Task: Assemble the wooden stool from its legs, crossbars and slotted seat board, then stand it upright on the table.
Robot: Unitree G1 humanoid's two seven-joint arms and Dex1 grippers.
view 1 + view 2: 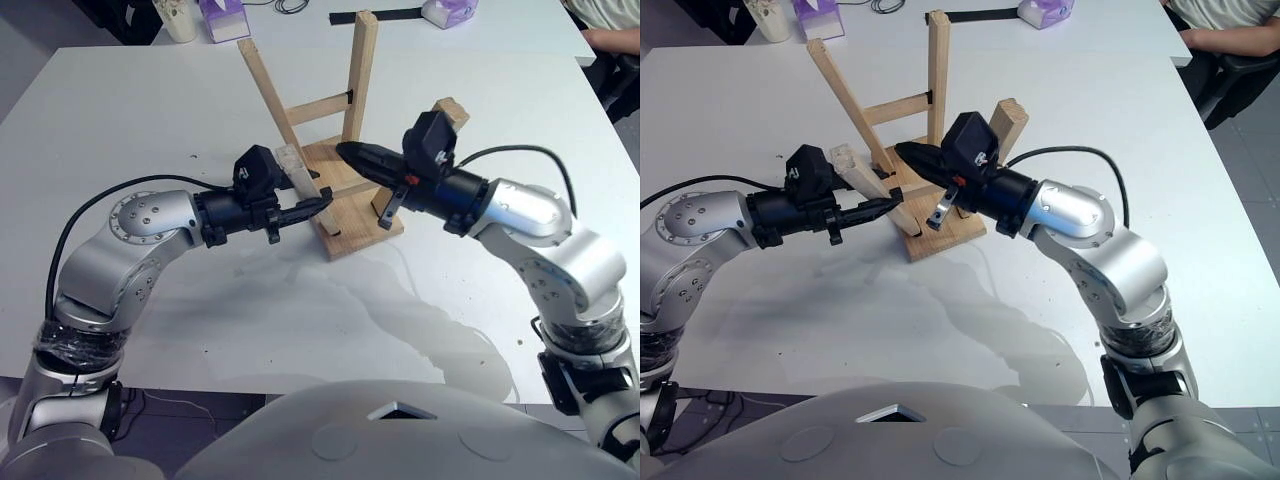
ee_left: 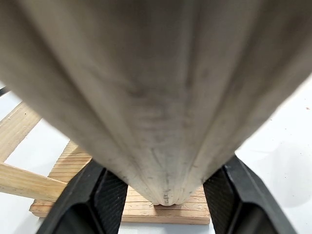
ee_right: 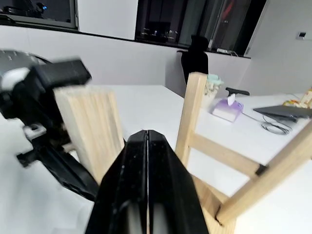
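Observation:
The wooden stool lies upside down, its seat board flat on the table and its legs pointing up. Two far legs are joined by a crossbar, and a third leg rises behind my right arm. My left gripper is shut on the near-left leg. In the left wrist view that leg sits between the dark fingers. My right gripper is shut with nothing in it, pointing left between the legs high above the seat board.
Along the table's far edge stand a cup, two tissue boxes and a black strip. Bare white tabletop stretches left, right and in front of the stool.

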